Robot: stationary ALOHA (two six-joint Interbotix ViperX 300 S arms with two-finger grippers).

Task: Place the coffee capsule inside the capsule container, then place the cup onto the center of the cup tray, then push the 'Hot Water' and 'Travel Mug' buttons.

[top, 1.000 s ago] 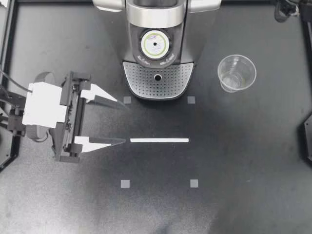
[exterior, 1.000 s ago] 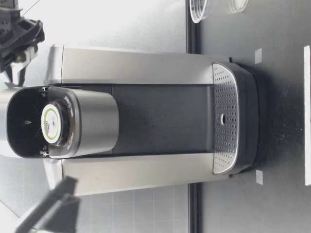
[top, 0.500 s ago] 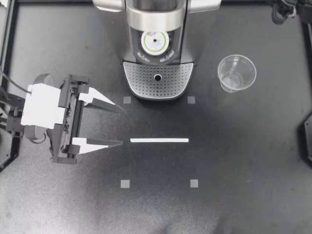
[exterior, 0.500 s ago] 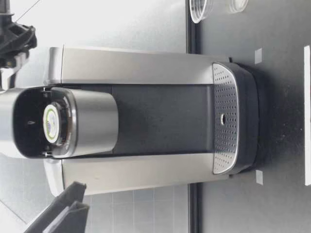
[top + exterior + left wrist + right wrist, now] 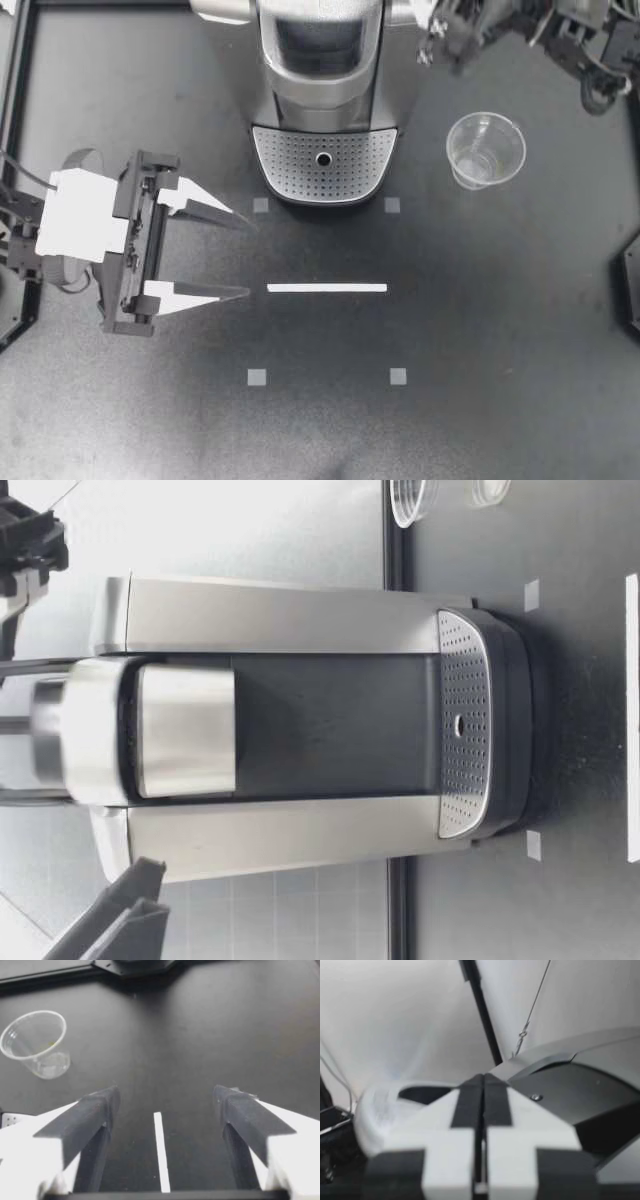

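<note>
The coffee machine (image 5: 320, 60) stands at the back middle with its head lid down, so the capsule is hidden inside. Its perforated cup tray (image 5: 322, 165) is bare. The clear plastic cup (image 5: 485, 150) stands upright on the table to the tray's right; it also shows in the left wrist view (image 5: 37, 1042). My left gripper (image 5: 252, 257) is open and empty over the table, left of the white tape line (image 5: 326, 288). My right gripper (image 5: 447, 38) is shut on nothing, high beside the machine's head; in its own wrist view the fingers (image 5: 470, 1102) press together.
Four small grey squares, one of them (image 5: 257, 377), mark a rectangle in front of the machine. Black frame rails (image 5: 22, 80) run along the table's sides. In the low view the left gripper's fingers (image 5: 115, 920) hang beside the machine's flank.
The machine's lid has come down over the capsule, which showed before. My right arm has swung into the top view beside the machine's head. My left gripper has drifted slightly left.
</note>
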